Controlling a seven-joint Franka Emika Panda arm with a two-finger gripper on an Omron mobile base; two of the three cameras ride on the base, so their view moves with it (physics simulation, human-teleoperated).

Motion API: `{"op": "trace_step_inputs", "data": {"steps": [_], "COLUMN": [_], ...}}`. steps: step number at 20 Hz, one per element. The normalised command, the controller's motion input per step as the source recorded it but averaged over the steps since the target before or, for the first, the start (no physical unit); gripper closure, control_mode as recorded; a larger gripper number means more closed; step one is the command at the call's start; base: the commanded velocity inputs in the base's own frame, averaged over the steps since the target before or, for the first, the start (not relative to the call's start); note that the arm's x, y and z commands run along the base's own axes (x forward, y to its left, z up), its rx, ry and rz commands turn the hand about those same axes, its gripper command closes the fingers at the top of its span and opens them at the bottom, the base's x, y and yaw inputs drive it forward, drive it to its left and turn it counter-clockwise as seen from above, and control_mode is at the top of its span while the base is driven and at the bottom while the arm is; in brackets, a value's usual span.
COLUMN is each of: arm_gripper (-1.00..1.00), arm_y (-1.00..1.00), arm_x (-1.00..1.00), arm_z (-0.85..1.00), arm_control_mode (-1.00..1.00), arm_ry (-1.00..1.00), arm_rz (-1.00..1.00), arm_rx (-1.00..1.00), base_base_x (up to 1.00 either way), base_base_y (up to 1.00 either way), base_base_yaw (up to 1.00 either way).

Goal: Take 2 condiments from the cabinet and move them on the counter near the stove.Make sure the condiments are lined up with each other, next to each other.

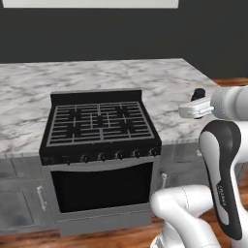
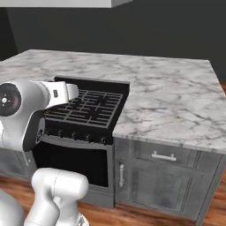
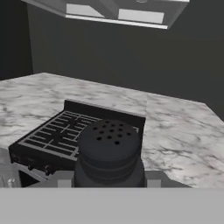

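A short black shaker condiment point(image 3: 109, 151) with a holed top sits between my gripper's point(image 3: 109, 178) two fingers, and the gripper is shut on it. In the left base view the gripper point(image 1: 195, 99) hangs in the air over the white marble counter point(image 1: 164, 77) just right of the black stove point(image 1: 99, 121), with the dark shaker point(image 1: 198, 92) at its tip. The right base view has my white hand above the stove's point(image 2: 88, 108) left front, its fingers hidden behind it. The cabinet is in view.
Marble counter point(image 2: 176, 97) stretches bare on both sides of the stove, widest on the right. Grey cupboard fronts point(image 2: 163, 176) with bar handles run below it. A dark wall stands behind, and a pale overhead unit point(image 3: 118, 13) hangs above.
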Motion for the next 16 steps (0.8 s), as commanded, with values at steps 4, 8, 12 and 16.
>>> {"op": "trace_step_inputs", "data": {"steps": [4,8,12,16], "arm_gripper": [1.0,1.0,1.0,1.0], "arm_y": [0.0,0.0,0.0,0.0], "arm_x": [0.0,0.0,0.0,0.0], "arm_z": [0.0,0.0,0.0,0.0], "arm_control_mode": [1.0,1.0,1.0,1.0], "arm_ry": [0.0,0.0,0.0,0.0], "arm_rz": [0.0,0.0,0.0,0.0], "arm_rx": [0.0,0.0,0.0,0.0], "base_base_x": [0.36,0.42,0.46,0.46], "base_base_y": [0.49,0.29,0.12,0.0], "base_base_yaw": [-0.01,-0.01,0.0,0.0]}}
